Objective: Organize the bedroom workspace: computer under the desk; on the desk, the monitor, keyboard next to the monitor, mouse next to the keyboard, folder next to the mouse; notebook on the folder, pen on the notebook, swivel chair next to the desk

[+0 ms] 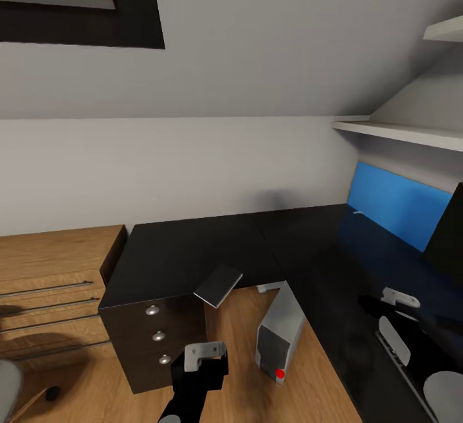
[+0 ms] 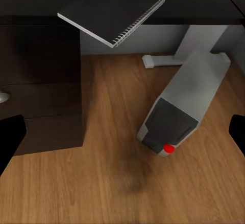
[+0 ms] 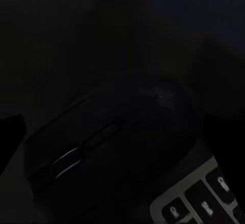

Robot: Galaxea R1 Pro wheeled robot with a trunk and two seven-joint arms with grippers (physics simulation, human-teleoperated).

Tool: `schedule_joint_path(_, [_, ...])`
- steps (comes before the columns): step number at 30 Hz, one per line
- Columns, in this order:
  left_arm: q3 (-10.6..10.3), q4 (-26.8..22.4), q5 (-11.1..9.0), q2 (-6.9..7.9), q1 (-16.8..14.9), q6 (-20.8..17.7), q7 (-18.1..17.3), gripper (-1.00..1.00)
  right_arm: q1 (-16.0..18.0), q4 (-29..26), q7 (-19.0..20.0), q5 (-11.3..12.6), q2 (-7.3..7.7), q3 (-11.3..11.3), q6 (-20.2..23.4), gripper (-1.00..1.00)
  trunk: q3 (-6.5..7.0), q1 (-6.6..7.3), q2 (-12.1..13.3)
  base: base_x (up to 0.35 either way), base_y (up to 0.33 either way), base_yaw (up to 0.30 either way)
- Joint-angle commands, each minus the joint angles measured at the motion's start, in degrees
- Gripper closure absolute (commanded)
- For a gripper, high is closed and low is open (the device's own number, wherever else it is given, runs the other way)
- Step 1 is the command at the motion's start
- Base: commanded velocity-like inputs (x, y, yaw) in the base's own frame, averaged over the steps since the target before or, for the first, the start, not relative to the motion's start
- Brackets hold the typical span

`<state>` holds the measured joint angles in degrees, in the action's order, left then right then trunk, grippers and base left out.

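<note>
Head view, notebook (image 1: 218, 284) overhanging desk (image 1: 193, 249), computer (image 1: 280, 333) below

We see soft, even light on the wall (image 1: 193, 166) and floor (image 2: 102, 183), with a faint blurred shadow there. The right wrist view is nearly black, the mouse (image 3: 117, 147) barely discernible.

Black arms w/ pale grey brackets at wrists; left gripper (image 1: 206, 360) black, grey-capped.
</note>
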<state>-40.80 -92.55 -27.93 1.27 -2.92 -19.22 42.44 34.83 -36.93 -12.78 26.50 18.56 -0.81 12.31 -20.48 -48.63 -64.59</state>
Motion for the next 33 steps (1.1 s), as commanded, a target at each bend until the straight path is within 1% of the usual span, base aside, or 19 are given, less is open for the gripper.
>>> schedule_joint_path(1, [-0.1, -0.1, -0.3, 0.05, -0.1, -0.2, 0.4, -1.0, 0.3, 0.8, 1.3, 0.2, 0.25, -0.1, -0.3, 1.0, -0.07, 0.0, 0.0, 0.0, 0.0, 0.0])
schedule_joint_path(3, [-0.2, -0.1, -0.3, 0.0, -0.1, -0.2, 0.4, -1.0, 0.6, 2.0, 3.4, -0.1, 0.56, -0.1, -2.0, 1.0, -0.07, 0.0, 0.0, 0.0, 0.0, 0.0])
schedule_joint_path(7, [-0.3, 0.0, -0.4, -0.03, -0.1, -0.3, 0.4, -1.0, 0.8, 3.1, 5.6, -0.4, 0.76, -0.1, -4.6, 1.0, -0.07, 0.0, 0.0, 0.0, 0.0, 0.0])
schedule_joint_path(12, [-0.3, 0.0, -0.4, -0.04, -0.1, -0.2, 0.4, -1.0, 0.9, 5.1, 9.5, -0.5, 1.31, -0.1, -6.2, 1.0, -0.07, 0.0, 0.0, 0.0, 0.0, 0.0])
schedule_joint_path(17, [-0.3, 0.0, -0.4, -0.04, -0.1, -0.2, 0.4, -1.0, 1.8, 7.9, 10.1, -0.4, 1.8, 0.0, -8.2, 1.0, -0.07, 0.0, 0.0, 0.0, 0.0, 0.0])
schedule_joint_path(20, [-0.3, 0.0, -0.4, -0.04, -0.1, -0.2, 0.4, -1.0, 3.5, 11.3, 10.3, -0.4, 1.96, 0.0, -8.7, 1.0, -0.07, 0.0, 0.0, 0.0, 0.0, 0.0])
schedule_joint_path(23, [-0.3, 0.0, -0.3, -0.04, -0.1, -0.2, 0.4, -1.0, 4.7, 13.5, 10.3, -0.4, 1.99, 0.0, -9.0, 1.0, -0.07, 0.0, 0.0, 0.0, 0.0, 0.0])
schedule_joint_path(33, [-0.3, 0.0, -0.3, 0.03, -0.1, -0.2, 0.4, -1.0, 5.2, 14.4, 10.3, -0.5, 2.01, 0.0, -9.9, 1.0, -0.07, 0.0, 0.0, 0.025, 0.0, 0.0])
